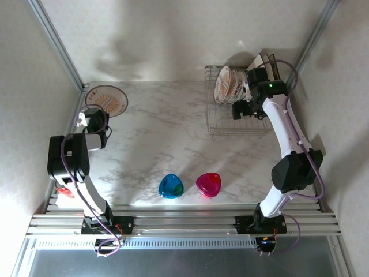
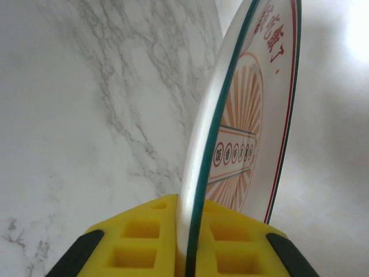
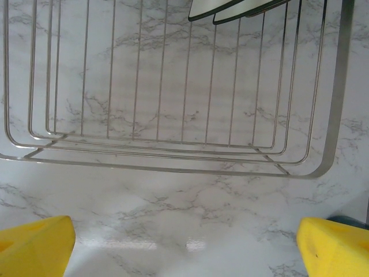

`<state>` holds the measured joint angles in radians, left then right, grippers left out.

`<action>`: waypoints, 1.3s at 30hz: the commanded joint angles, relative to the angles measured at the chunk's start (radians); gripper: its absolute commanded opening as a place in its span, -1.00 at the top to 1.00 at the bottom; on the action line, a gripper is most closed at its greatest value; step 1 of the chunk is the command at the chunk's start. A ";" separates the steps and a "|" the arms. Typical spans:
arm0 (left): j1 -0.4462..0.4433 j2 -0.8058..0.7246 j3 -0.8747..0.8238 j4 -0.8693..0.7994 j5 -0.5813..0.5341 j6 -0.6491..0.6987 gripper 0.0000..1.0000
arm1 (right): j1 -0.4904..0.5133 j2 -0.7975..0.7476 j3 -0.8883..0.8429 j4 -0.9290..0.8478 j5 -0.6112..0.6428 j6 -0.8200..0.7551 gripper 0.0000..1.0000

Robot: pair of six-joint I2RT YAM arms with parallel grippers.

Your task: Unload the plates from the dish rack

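Bright, even light threw soft shadows on the wall [image 1: 173, 40], glare streaked the table [image 3: 144, 244], and the plate [image 2: 242, 144] blurred up close.

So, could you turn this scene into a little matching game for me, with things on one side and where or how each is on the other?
1. left gripper
2. right gripper
3. other plates
4. pink dish

A. standing in the dish rack
B. shut on a round plate
C. lying on the table beside the blue dish
D. open, facing the rack

Pairs: 1-B, 2-D, 3-A, 4-C
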<state>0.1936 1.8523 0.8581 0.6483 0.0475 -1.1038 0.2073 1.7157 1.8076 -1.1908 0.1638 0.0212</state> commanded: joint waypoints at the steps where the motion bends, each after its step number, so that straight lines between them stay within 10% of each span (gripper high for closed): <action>1: 0.006 0.047 0.019 0.120 -0.039 -0.058 1.00 | -0.002 0.036 0.002 -0.033 0.003 0.001 -0.98; 39: 0.026 0.257 0.163 0.094 -0.010 -0.136 0.73 | 0.047 -0.001 -0.003 -0.111 0.063 0.052 -0.98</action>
<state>0.2111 2.1052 0.9859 0.7319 0.0334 -1.2568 0.2470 1.7538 1.8080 -1.2980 0.2169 0.0635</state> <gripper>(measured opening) 0.125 0.990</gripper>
